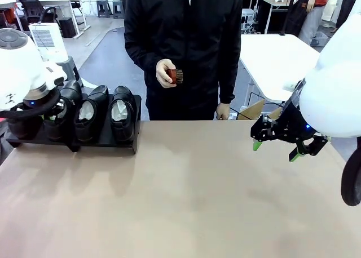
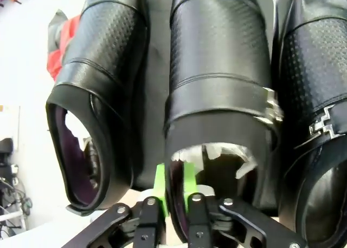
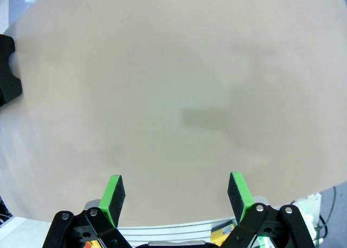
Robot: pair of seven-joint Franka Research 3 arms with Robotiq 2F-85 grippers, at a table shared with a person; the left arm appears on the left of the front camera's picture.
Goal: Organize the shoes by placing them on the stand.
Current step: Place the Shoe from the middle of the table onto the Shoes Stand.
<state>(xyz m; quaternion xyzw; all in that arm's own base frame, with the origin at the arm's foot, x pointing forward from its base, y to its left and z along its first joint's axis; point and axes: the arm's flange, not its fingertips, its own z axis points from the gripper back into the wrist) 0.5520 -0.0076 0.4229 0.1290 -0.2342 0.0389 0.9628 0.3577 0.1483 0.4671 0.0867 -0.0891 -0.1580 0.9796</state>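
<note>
Left tool (image 2: 174, 189), pads narrowly pinching a racked shoe's (image 2: 219, 91) heel rim, could drag it off the stand (image 1: 107, 141) if lifted unreleased; right tool (image 3: 176, 196) gapes wide.

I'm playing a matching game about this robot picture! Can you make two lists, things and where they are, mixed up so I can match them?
Things:
1. shoes
2. brush
3. right gripper
4. left gripper

Places or states:
A. in the person's hand
B. open, hanging above the bare tan table
C. lined up on the black stand
D. fingers nearly together around the back rim of the middle shoe

Pairs: 1-C, 2-A, 3-B, 4-D
</note>
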